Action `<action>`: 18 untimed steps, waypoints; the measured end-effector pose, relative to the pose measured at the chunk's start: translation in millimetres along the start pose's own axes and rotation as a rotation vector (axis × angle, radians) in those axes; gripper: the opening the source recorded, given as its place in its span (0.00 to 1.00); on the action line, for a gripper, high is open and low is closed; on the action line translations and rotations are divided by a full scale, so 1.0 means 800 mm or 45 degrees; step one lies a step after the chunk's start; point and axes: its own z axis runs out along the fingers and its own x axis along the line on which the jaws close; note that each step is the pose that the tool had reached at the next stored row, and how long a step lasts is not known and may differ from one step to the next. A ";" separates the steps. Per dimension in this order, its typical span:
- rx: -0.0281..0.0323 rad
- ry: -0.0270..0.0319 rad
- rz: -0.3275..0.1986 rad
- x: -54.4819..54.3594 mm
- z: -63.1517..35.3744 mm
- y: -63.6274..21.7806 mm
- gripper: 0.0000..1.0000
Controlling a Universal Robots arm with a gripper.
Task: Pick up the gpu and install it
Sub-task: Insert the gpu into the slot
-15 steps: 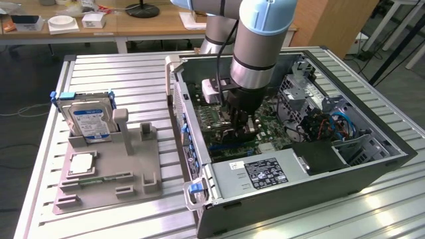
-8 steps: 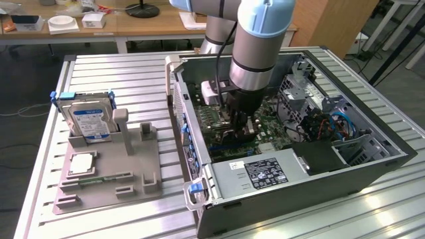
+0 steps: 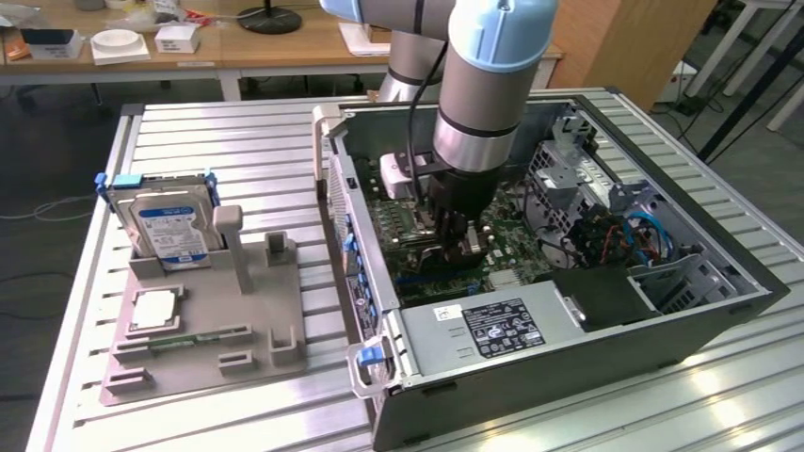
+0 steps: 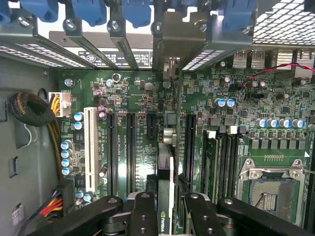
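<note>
You are gripping the gpu (image 4: 166,182) edge-on between the gripper (image 4: 166,209) fingers, low inside the open case (image 3: 703,311). Be keeping the thin dark card upright and square to the long black slots (image 4: 130,152) on the green, component-studded motherboard (image 4: 147,98). Beyond, ribbed metal brackets are lining the case's rear wall.

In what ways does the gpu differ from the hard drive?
The gpu is thin and dark; the hard drive is thicker, silver, with a blue-white label. The gpu is gripped by the gripper inside the computer case; the hard drive stands in the grey holder outside it. Both stand on edge.
</note>
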 end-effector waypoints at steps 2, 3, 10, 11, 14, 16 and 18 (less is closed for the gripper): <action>0.0001 -0.0001 0.000 0.000 0.000 0.000 0.26; 0.0001 0.0000 0.000 0.000 0.000 0.000 0.26; 0.0007 0.0001 0.000 0.000 0.002 0.000 0.26; 0.0007 0.0000 0.000 -0.001 0.002 0.000 0.26; 0.0014 -0.0002 0.000 -0.001 0.003 0.001 0.26; 0.0029 0.0001 0.000 -0.001 0.004 0.001 0.26; 0.0048 0.0003 0.000 0.000 0.005 0.002 0.26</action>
